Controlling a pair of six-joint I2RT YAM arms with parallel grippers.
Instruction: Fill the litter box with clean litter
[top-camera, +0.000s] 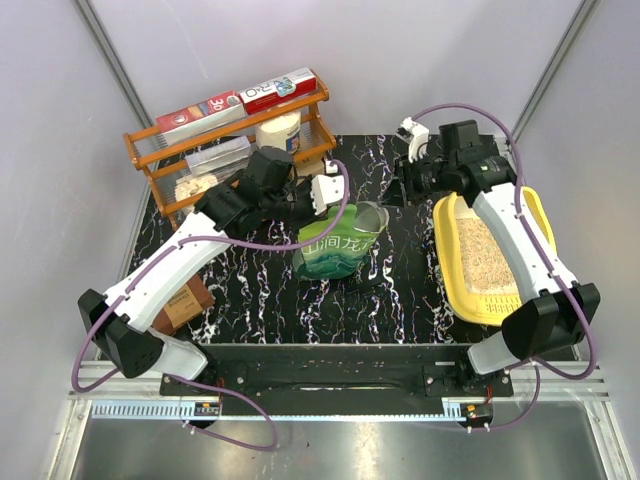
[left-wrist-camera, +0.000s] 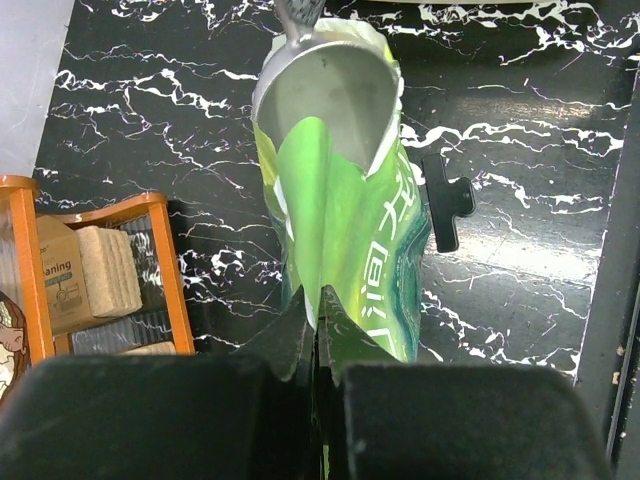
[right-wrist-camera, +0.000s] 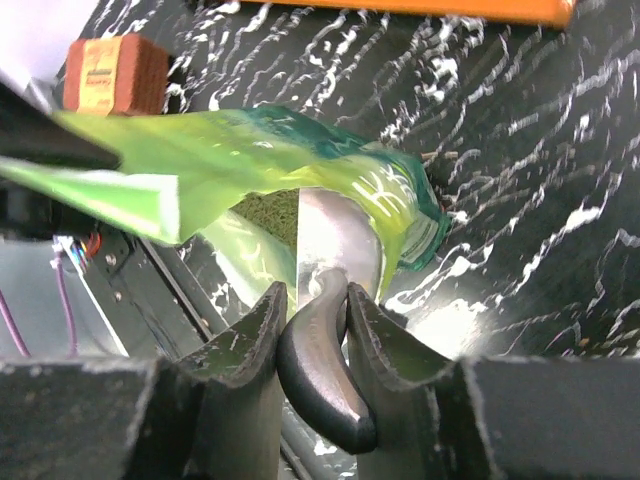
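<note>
One desk (top-camera: 400, 290), black marble with white veins, carrying everything.
Two arms, bases at the near edge, both reaching towards the middle.
One litter box (top-camera: 487, 312): a yellow tray at the right side of the desk, long side running front to back. A layer of pale tan litter (top-camera: 480, 260) covers the floor that shows. The right arm lies across it, so the tray's middle and far right rim are partly covered.
One orange rack (top-camera: 143, 152) at the back left. Two long cartons lie on its top rail. Lower shelves are crowded and hard to read.
One green pouch (top-camera: 335, 250) with white characters stands mid-desk between the hands, well apart from the tray, its mouth open towards the right arm. Silvery lining shows in the left wrist view. The contents are hard to make out.
Two hands. Left hand (left-wrist-camera: 318, 330): fingers pressed together on the pouch's near top edge. Right hand (right-wrist-camera: 315, 320): fingers clamped on the scoop's handle.
One brown box (top-camera: 185, 300) at the left edge, partly under the left arm.
One grey scoop (right-wrist-camera: 320, 370): its blade enters the pouch mouth and the front end is hidden inside.
One small black clip (left-wrist-camera: 445, 200) lies on the desk just beside the pouch
</note>
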